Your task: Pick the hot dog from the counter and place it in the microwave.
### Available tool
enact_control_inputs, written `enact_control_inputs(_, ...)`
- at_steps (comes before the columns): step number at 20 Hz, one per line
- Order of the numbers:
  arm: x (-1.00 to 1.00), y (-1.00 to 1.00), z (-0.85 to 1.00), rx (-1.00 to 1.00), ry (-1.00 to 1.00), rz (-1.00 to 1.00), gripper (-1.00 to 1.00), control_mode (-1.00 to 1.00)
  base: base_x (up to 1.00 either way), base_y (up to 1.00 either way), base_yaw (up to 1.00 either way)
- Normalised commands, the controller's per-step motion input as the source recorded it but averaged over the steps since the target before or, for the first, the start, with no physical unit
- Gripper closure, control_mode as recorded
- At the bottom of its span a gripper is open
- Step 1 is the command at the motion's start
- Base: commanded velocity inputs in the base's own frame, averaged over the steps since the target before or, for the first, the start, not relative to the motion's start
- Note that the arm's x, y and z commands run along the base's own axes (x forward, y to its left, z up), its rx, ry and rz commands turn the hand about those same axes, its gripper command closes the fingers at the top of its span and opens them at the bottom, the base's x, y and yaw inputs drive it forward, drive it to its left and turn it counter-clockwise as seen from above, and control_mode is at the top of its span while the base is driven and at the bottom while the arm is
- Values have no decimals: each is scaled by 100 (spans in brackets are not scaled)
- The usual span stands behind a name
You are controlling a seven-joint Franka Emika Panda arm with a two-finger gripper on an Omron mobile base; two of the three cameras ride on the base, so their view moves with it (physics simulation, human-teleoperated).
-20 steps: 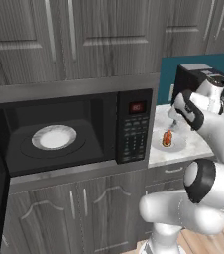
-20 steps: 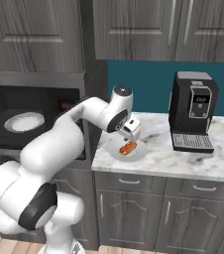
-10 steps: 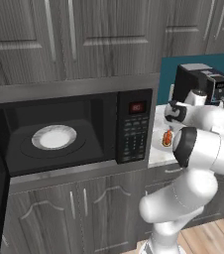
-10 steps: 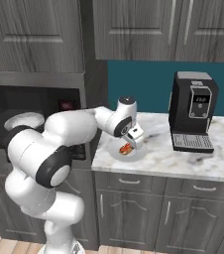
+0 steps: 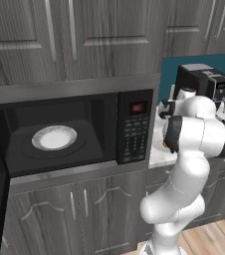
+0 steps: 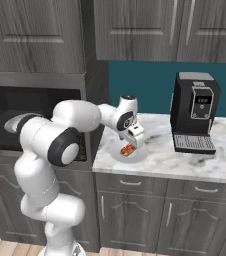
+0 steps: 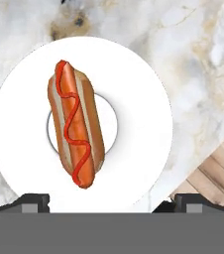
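Left base view: the microwave (image 5: 69, 134) stood open, an empty white plate on the turntable, ready to receive food.

Right base view: the gripper (image 6: 134, 141) hung just above the hot dog (image 6: 128, 149) on its white plate (image 6: 141, 155) near the counter (image 6: 160, 161) edge.

Hand view: fingertips (image 7: 32, 202) spread wide, holding nothing, straddling the plate for a descent.

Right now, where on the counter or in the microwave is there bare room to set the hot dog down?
The microwave stands open, an empty white plate on its turntable. On the counter, bare marble lies between the white plate and the coffee machine. The plate's corner is crowded: the hot dog lies on it, and the gripper hangs just above.
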Motion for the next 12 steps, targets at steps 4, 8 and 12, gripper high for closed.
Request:
enact_control_inputs(4, 22, 0, -45, 3, 0, 0, -100, -100, 0, 0, 0)
enact_control_inputs(8, 16, 0, -41, 6, -1, 0, -100, -100, 0, 0, 0)
enact_control_inputs(12, 29, 0, -22, 4, 0, 0, -100, -100, 0, 0, 0)
